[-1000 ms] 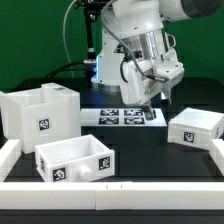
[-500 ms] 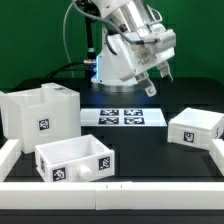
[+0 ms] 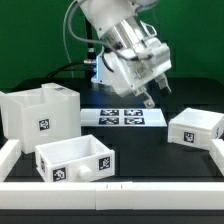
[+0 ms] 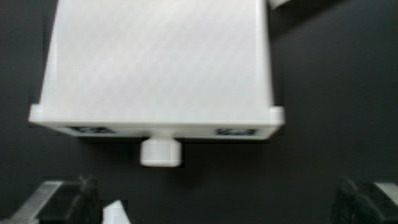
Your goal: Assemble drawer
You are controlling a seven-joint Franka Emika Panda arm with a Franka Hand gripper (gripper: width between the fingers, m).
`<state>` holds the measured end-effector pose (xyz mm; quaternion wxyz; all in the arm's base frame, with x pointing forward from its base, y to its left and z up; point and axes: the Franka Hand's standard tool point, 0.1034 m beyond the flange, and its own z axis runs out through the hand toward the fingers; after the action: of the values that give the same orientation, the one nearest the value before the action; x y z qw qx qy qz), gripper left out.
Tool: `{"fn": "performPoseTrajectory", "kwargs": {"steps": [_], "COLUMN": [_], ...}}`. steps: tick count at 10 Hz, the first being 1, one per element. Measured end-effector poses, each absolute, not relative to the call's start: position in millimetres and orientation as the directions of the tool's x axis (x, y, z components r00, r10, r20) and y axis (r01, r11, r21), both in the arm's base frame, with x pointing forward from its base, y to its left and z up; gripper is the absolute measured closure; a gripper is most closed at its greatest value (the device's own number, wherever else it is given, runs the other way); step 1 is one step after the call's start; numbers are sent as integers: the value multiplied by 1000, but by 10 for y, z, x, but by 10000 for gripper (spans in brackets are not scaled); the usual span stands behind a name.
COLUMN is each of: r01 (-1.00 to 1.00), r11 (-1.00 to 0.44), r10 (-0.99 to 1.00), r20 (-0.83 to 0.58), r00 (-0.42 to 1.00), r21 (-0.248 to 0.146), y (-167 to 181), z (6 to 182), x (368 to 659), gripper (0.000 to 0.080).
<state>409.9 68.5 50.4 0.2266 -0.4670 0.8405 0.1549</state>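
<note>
The two-finger gripper (image 3: 156, 95) hangs tilted above the dark worktop (image 3: 150, 150) in the upper centre of the exterior view. Its fingers (image 4: 63, 200) are released wide and grasp nothing. The step looks like an approach to a tray. Done well, it would level the wrist, centre the fingers over the part to be gripped, keep off the knob, and close only once both straddle it. The white plastic drawer lies in three loose pieces, each bearing black-and-white square tags. The large boxy housing (image 3: 40, 115) is at the exterior view's left. A small open-top tray (image 3: 72, 160) with a round knob (image 3: 103, 168) sits lower centre. A second tray (image 3: 195, 127) rests well apart at the right. The wrist view shows a knobbed tray (image 4: 160, 70) beyond the fingers, probably that second one.
</note>
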Motion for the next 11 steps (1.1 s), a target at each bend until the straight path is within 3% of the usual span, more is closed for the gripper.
{"fn": "performPoseTrajectory", "kwargs": {"steps": [2, 6, 9, 11], "r01": [-848, -845, -842, -850], "r11": [525, 528, 526, 514], "r10": [-710, -709, -716, -669], "r20": [-509, -502, -472, -566], "r00": [-486, -495, -514, -482], "r21": [78, 86, 121, 115], "y": [786, 761, 775, 783], "z": [449, 430, 347, 313], "x": [4071, 4061, 4140, 4235], "gripper": [150, 150, 150, 150]}}
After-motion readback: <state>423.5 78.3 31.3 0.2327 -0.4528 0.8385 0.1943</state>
